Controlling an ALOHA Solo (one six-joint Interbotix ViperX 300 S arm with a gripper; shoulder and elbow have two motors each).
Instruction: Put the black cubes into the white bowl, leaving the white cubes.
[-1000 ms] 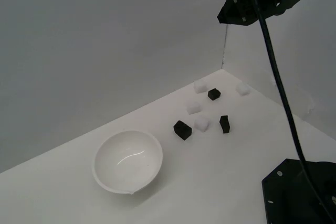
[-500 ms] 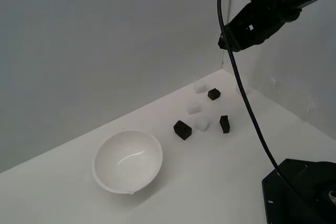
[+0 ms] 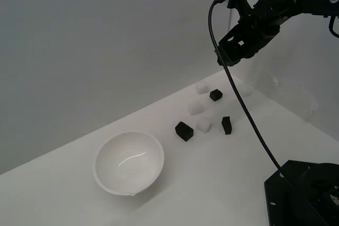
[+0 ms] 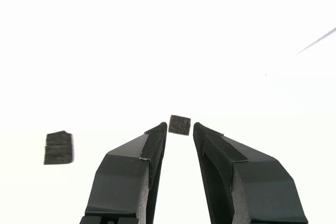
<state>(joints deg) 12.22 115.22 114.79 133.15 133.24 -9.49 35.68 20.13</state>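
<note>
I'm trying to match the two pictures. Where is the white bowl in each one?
Exterior view: the white bowl sits low on the exterior view's left.
Wrist view: not in it; only two black cubes show.
Shared landmark: the gripper, open, high on the exterior view's right; its two fingers show in the wrist view.

Plain grey walls (image 3: 106,41) meeting in a corner; white tabletop (image 3: 212,173) beneath, evenly lit
</note>
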